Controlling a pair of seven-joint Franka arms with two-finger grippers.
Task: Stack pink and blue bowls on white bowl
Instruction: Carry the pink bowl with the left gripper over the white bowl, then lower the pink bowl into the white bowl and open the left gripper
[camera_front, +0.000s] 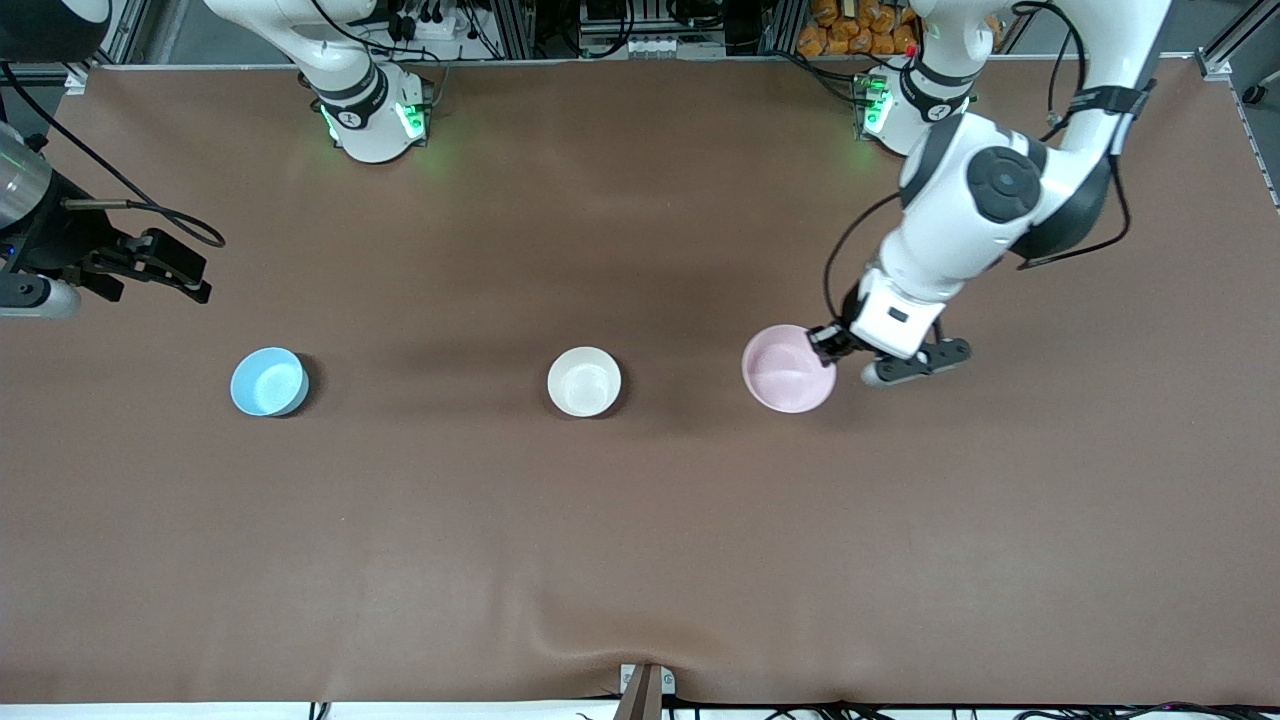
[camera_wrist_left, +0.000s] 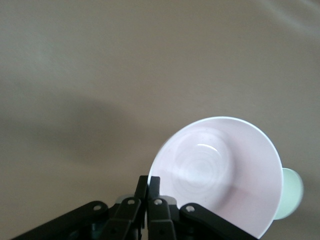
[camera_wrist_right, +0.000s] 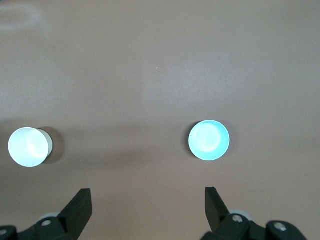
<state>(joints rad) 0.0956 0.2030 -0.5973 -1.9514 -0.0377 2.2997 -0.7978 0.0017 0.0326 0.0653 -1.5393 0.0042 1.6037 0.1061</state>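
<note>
My left gripper (camera_front: 826, 343) is clamped on the rim of the pink bowl (camera_front: 788, 368), pinching the wall at the edge nearest my left arm's base. In the left wrist view the two fingers (camera_wrist_left: 148, 192) are pressed together over that rim, and the pink bowl (camera_wrist_left: 220, 172) hangs tilted above the bench (camera_front: 640, 520), its whitish inside empty.

My right gripper (camera_front: 160, 268) waits at the right arm's end of the bench, up in the air with its fingers (camera_wrist_right: 80, 210) spread wide and nothing between them.

The white bowl (camera_front: 584, 381) stands upright in the middle of the bench, between the other two and well apart from each; it holds nothing. The blue bowl (camera_front: 268, 381) stands toward the right arm's end, also upright and empty. All three lie at about the same nearness to the front camera.

I judge the step in hand to be carrying the pink bowl over to the white one. Next I need to bring it level, centre it above the white bowl's mouth, lower it until it nests, then release. The blue bowl remains for my right arm.
</note>
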